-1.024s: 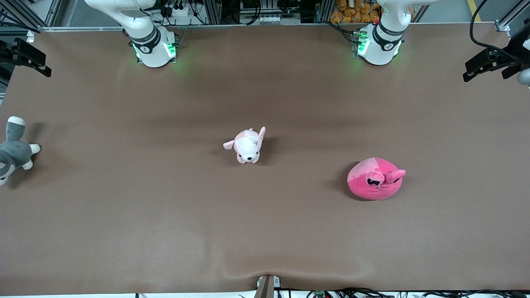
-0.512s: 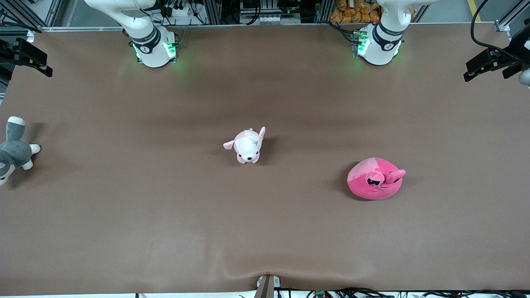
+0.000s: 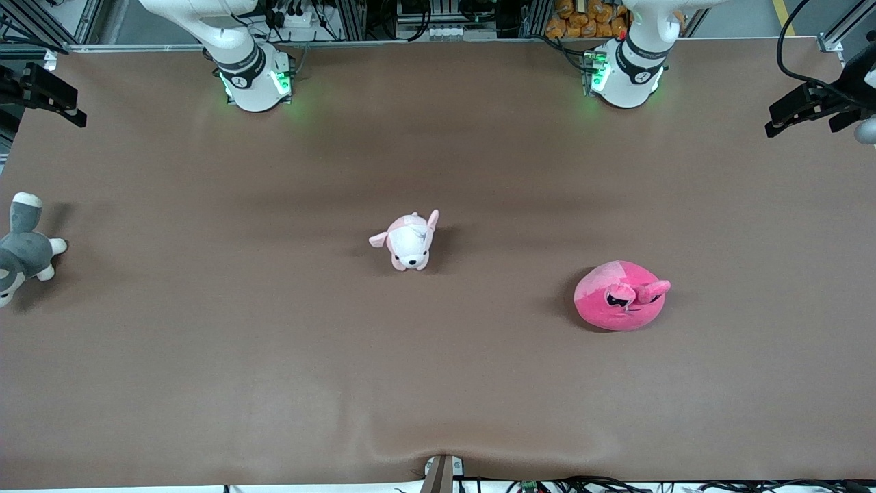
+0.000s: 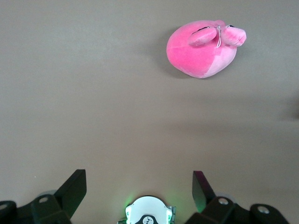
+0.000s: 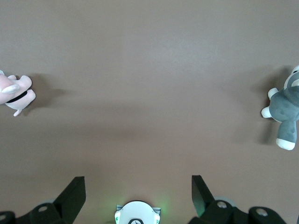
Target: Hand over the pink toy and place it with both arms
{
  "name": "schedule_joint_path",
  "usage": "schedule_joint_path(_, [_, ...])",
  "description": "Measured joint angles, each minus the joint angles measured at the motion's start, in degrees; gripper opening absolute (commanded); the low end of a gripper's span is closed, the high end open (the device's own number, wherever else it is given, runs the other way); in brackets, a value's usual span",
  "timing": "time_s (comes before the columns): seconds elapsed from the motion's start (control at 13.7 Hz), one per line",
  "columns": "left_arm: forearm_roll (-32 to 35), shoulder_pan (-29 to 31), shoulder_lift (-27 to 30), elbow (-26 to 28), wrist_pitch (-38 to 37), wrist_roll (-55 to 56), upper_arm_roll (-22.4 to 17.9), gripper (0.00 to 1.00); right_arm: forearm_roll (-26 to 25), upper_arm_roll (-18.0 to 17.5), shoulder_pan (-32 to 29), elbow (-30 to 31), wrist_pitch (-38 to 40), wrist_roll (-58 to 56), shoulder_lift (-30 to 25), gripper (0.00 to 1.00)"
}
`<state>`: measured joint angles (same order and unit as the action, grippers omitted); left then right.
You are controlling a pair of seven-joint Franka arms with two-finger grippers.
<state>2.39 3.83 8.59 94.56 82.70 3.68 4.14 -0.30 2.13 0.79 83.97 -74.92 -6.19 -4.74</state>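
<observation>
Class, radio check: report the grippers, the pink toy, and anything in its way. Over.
Left gripper and right gripper open, empty, high over the table. Pink toy untouched toward the left arm's end. Puppy plush and grey plush lie apart; path clear.

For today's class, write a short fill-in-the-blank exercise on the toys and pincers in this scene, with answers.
1. The round hot-pink plush toy lies toward the ____ arm's end of the table.
2. The pale pink-and-white puppy plush lies ____ from the front camera than it.
3. The left pincer and right pincer are both ____.
4. The plush at the right arm's end is ____-and-white.

Answers: left; farther; open; grey
</observation>
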Motion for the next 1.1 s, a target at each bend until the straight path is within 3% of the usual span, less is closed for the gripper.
schedule_joint_path(0.59, [0.0, 0.01, 0.17, -0.81, -1.84, 0.21, -0.03, 1.0, 0.02, -0.06, 0.71, 0.0, 0.0, 0.03, 0.0, 1.0])
schedule_joint_path(1.1, [0.0, 0.01, 0.29, -1.09, -2.73, 7.24, 0.05, 1.0, 0.02, -0.02, 0.76, 0.0, 0.0, 0.04, 0.0, 1.0])
